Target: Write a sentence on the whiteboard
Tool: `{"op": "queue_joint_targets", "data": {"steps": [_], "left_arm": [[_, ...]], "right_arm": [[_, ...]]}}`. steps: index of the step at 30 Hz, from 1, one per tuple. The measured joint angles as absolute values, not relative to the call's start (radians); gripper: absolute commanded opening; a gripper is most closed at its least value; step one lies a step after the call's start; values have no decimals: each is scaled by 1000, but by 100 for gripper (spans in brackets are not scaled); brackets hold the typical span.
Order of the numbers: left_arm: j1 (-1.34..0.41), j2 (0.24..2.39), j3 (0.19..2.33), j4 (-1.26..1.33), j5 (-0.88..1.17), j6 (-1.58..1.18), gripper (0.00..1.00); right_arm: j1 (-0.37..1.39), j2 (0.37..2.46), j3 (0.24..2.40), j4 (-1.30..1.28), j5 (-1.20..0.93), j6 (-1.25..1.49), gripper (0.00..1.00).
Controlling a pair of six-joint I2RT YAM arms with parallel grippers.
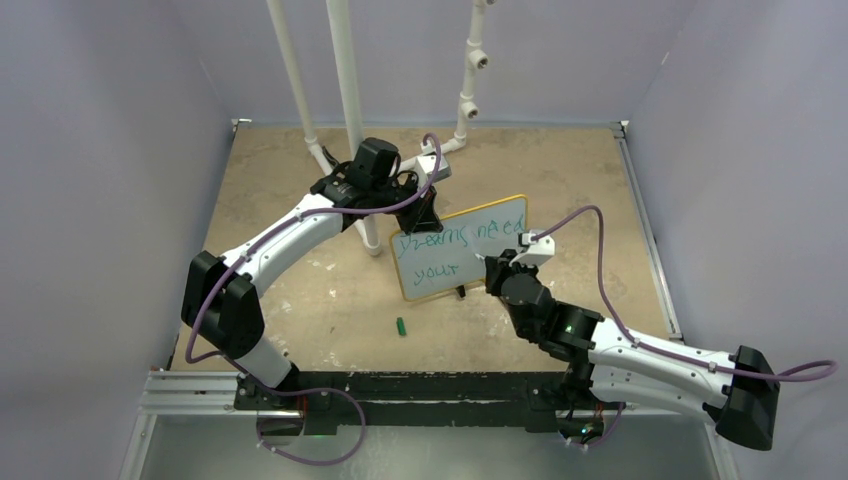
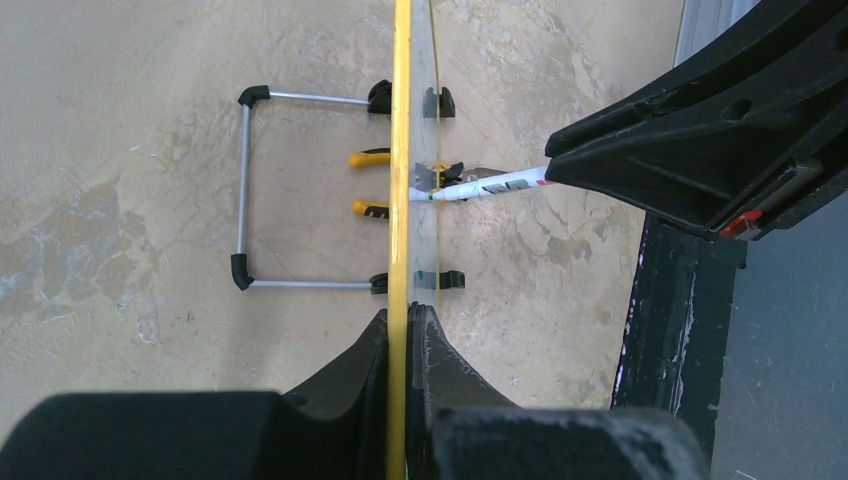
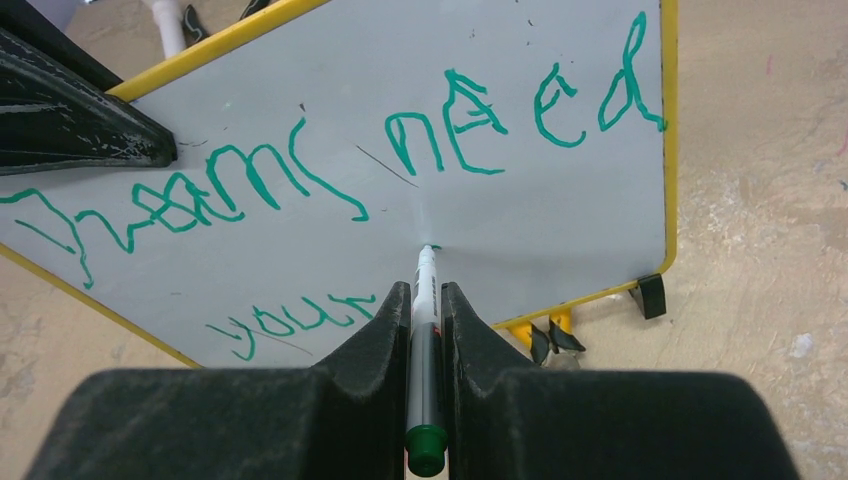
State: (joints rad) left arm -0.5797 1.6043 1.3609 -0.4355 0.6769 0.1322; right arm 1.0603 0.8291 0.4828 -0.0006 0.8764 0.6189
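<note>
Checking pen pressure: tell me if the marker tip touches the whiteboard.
Touching. In the left wrist view the whiteboard is edge-on and the marker tip meets its face with no visible gap.

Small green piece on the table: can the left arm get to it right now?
Probably not without letting go: the left gripper is shut on the whiteboard rim, apparently steadying it. The small green piece itself lies in the open, nothing around it.

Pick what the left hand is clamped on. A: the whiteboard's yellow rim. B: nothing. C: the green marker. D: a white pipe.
A: the left wrist view shows the left hand shut on the yellow rim of the whiteboard; the marker sits in the right hand.
</note>
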Motion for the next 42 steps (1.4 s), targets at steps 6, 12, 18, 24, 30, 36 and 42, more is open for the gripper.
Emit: {"op": "queue_joint_targets", "data": {"steps": [6, 12, 18, 24, 30, 36, 42], "left_arm": [[-578, 1604, 1361, -435, 677, 132, 0], [-576, 1604, 1361, -436, 678, 131, 0], [-576, 1604, 1361, -436, 678, 131, 0], [-576, 1604, 1361, -436, 678, 131, 0], [-576, 1604, 1361, -436, 678, 131, 0], [-576, 1604, 1361, -436, 678, 131, 0], [-576, 1604, 1361, -435, 675, 125, 0]], "right_arm": [[1060, 839, 483, 4, 857, 621, 0], [1061, 850, 484, -19, 847, 630, 0], [1061, 847, 484, -60, 852, 655, 0], [1061, 852, 484, -69, 854, 671, 0], [1061, 849, 483, -46, 851, 665, 0], [1061, 845, 482, -19, 853, 673, 0], [1066, 878, 482, -22, 884, 699, 0]]}}
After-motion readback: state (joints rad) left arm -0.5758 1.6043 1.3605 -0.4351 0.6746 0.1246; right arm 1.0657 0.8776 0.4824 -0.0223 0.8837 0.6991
